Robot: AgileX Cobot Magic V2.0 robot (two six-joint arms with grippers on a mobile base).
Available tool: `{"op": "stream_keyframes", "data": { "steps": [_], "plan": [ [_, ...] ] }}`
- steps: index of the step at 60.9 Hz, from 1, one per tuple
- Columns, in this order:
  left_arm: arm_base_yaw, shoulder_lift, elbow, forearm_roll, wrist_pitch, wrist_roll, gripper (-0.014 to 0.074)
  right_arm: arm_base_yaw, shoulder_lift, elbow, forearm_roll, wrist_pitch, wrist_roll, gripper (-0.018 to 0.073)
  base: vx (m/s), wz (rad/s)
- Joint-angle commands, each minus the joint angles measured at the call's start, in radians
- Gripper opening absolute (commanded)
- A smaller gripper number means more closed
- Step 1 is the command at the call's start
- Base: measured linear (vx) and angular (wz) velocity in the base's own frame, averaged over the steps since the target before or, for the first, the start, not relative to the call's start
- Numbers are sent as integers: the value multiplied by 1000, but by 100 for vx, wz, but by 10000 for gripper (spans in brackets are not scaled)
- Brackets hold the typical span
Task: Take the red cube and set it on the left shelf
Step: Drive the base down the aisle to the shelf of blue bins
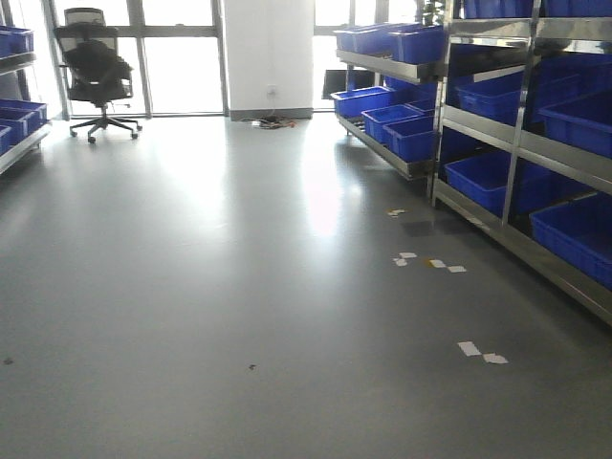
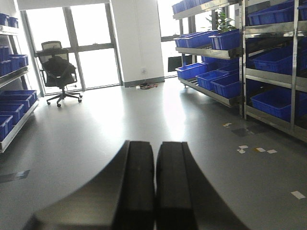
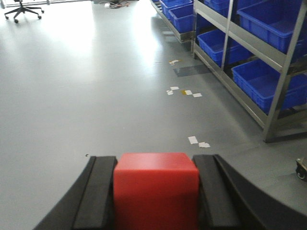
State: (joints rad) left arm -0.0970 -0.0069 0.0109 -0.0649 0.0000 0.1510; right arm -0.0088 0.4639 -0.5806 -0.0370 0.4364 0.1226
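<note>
In the right wrist view my right gripper (image 3: 156,165) is shut on the red cube (image 3: 156,189), which fills the gap between the two black fingers and is held above the grey floor. In the left wrist view my left gripper (image 2: 155,146) is shut and empty, its two black fingers pressed together. The left shelf (image 2: 14,103) with blue bins stands along the left wall; its end also shows in the front view (image 1: 19,115). Neither gripper shows in the front view.
A metal shelf with blue bins (image 1: 521,143) runs along the right side. A black office chair (image 1: 96,67) stands at the back left by the windows. White paper scraps (image 1: 430,260) lie on the floor near the right shelf. Cables (image 1: 273,121) lie by the back wall.
</note>
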Motion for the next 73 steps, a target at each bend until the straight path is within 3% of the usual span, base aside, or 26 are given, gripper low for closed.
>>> {"op": "stream_keyframes", "data": {
  "steps": [1,33,73],
  "plan": [
    [-6,8,22,-2,-84,2,106,0,3,-26,-12,-88,-4,66,-22,19],
    [-6,8,22,-2,-84,2,106,0,5,-26,-12,-88,-4,66,1,8],
    [-6,8,22,-2,-84,2,106,0,3,-26,-12,-88,-4,66,31,23]
  ]
}}
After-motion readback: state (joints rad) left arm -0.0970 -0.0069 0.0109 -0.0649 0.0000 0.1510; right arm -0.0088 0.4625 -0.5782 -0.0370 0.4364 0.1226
